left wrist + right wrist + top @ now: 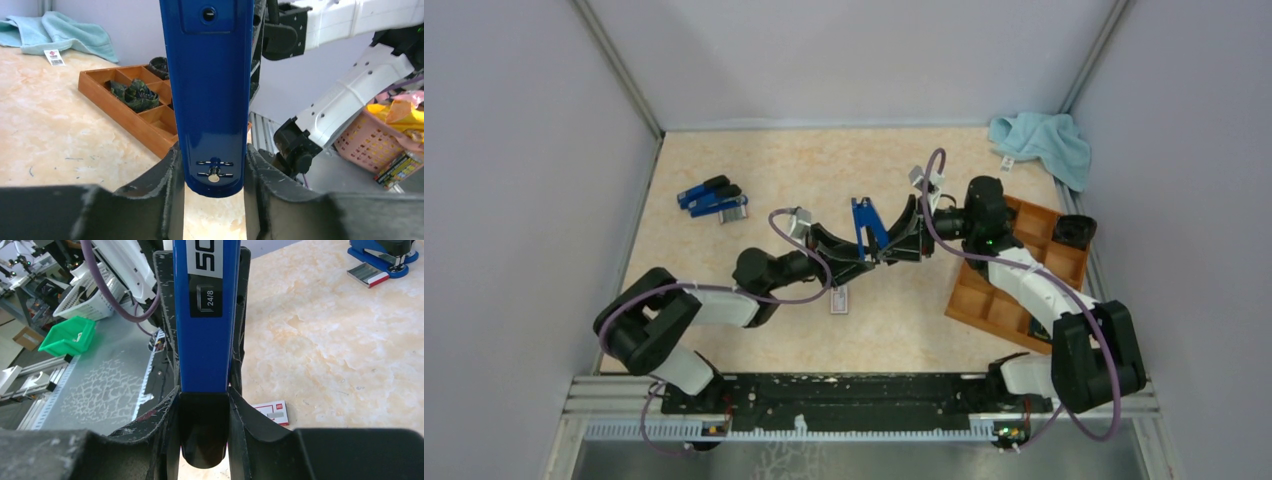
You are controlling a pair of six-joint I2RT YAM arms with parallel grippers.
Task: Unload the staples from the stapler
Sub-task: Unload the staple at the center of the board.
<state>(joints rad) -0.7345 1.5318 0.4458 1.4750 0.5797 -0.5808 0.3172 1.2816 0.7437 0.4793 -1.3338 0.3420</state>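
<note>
Midair, left fingers [161, 192] and right fingers [250, 432] pinch the blue stapler [863, 222].

Robotics lab — grey-walled bay [514, 150], aluminium rail [864, 430], green plastic bin [67, 335].

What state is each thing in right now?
Held stapler, hinged open in a V, in mid-air.
Left gripper, shut on its base.
Right gripper, shut on its top arm.
Staples, beside the spare stapler.
Spare stapler, lying far left, untouched.
Box, lying flat.
Tray, some compartments filled.
Towel, crumpled.
</note>
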